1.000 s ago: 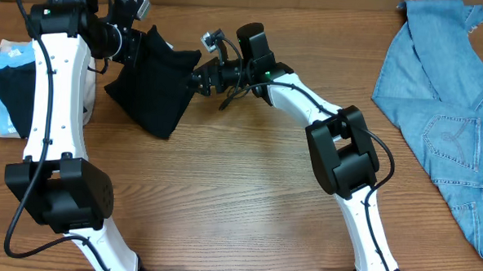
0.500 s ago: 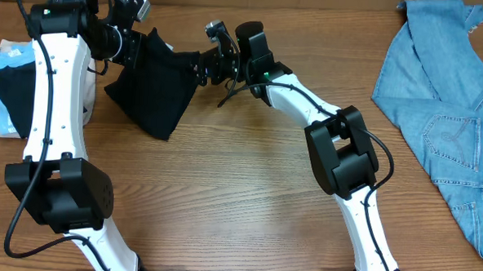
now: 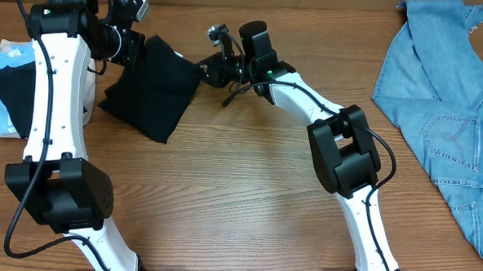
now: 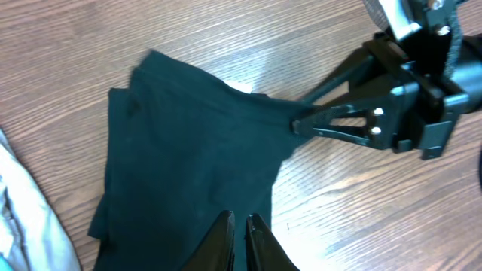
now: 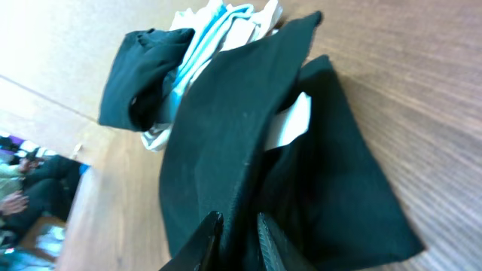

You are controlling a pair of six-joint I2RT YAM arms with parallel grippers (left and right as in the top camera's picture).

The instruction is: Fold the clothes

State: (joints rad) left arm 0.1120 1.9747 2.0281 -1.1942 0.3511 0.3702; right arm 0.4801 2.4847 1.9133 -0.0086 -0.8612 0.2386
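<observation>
Closed since a second ago: right gripper (image 4: 295,126), now pinching T-shirt (image 4: 188,150) corner; left gripper (image 4: 239,220) shut, holding nothing.

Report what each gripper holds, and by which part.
Only the right gripper holds the black T-shirt. The left gripper holds nothing, and the right gripper pinches one corner.
</observation>
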